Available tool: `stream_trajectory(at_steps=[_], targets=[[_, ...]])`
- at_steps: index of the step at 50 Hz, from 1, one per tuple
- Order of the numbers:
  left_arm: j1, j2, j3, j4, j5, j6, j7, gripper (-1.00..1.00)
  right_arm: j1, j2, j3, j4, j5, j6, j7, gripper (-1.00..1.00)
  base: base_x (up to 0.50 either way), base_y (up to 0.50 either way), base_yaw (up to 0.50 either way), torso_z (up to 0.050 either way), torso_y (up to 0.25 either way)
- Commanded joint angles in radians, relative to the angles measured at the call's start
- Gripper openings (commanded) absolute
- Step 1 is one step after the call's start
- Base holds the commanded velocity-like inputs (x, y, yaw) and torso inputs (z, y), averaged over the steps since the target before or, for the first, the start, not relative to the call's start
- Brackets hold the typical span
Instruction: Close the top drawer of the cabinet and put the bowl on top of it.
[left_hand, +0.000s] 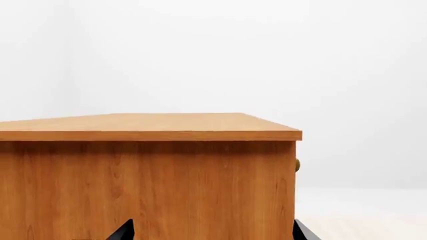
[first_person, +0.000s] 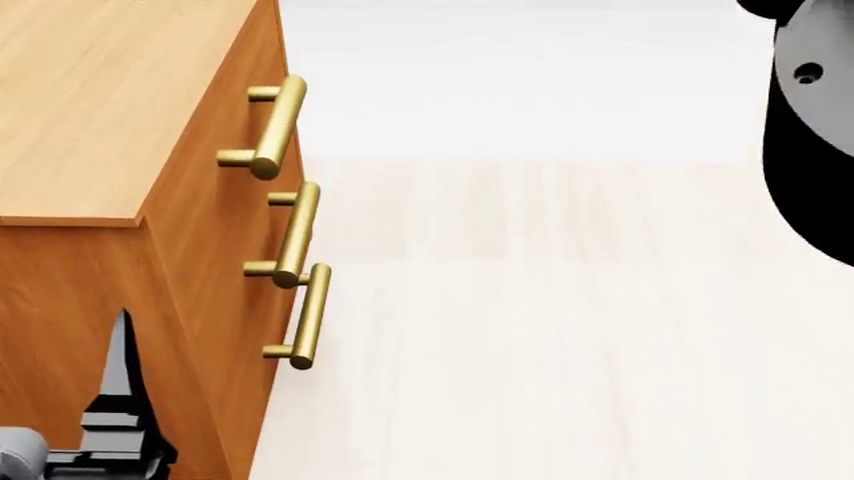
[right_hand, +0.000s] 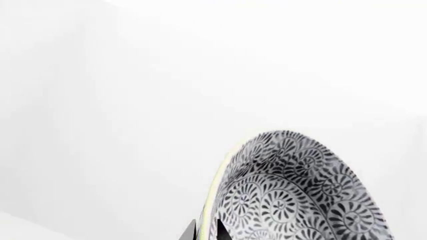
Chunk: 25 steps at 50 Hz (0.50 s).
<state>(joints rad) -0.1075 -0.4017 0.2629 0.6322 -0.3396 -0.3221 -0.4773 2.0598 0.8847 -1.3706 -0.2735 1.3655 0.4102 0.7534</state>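
White backdrop, floral-patterned bowl (right_hand: 293, 195)

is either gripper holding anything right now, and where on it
The right gripper pinches the bowl at its rim. The left gripper holds nothing.

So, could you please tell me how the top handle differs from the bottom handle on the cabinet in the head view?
The top handle sits nearest the cabinet top and appears largest; the bottom handle sits lowest and looks slimmer. The top handle shows whole, and so does the bottom handle's bar. Both are brass-coloured cylindrical bars on two short posts.
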Motion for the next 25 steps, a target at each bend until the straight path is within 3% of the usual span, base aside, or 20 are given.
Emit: stream_trajectory(at_steps=[1,11,25], targets=[[0.009,-0.005,-0.019,0.016,-0.045,0.017,0.015,1.0,0.092,-0.166,0.061,0.165,0.022,0.024,-0.016,-1.0,0.0,0.0,0.0,0.01,0.24],[-0.003,-0.007,-0.045,0.019,-0.091,0.0,0.011,1.0,0.109,-0.316,0.125,0.315,0.066,-0.028,-0.028,-1.0,0.0,0.0,0.0,0.009,0.242],[-0.013,-0.01,-0.043,0.0,-0.063,-0.004,-0.009,1.0,0.109,-0.438,0.181,0.477,0.114,-0.064,-0.025,-1.0,0.0,0.0,0.0,0.01,0.232]])
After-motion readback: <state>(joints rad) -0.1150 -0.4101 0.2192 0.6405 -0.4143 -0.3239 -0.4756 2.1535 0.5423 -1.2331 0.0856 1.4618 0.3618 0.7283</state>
